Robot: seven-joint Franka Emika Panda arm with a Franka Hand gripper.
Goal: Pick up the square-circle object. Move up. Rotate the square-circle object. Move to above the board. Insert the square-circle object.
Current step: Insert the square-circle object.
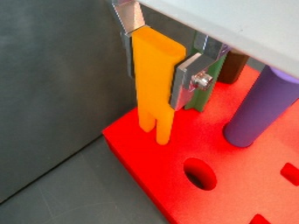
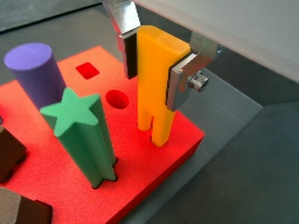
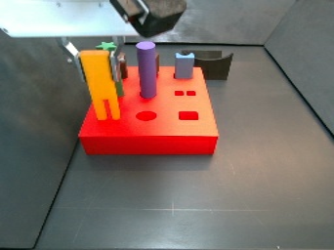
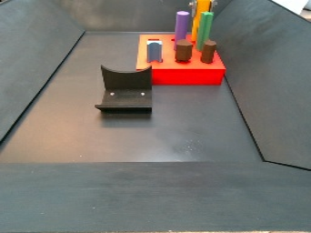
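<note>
My gripper (image 1: 158,66) is shut on the square-circle object (image 1: 155,79), a tall orange-yellow peg held upright with its two legs pointing down. The silver fingers (image 2: 184,79) clamp its upper part in both wrist views. The legs' ends (image 2: 156,131) meet the top of the red board (image 2: 152,162) near one corner; I cannot tell how deep they sit. In a side view the peg (image 3: 98,83) stands at the board's (image 3: 150,137) left edge under the gripper (image 3: 96,57). It also shows far off in a side view (image 4: 205,23).
A green star-topped peg (image 2: 79,131) and a purple round peg (image 2: 35,74) stand on the board close by. A round hole (image 2: 117,99) and a square hole (image 2: 87,70) are open. A blue-grey piece (image 3: 186,65) stands at the back. The fixture (image 4: 125,88) stands on the floor.
</note>
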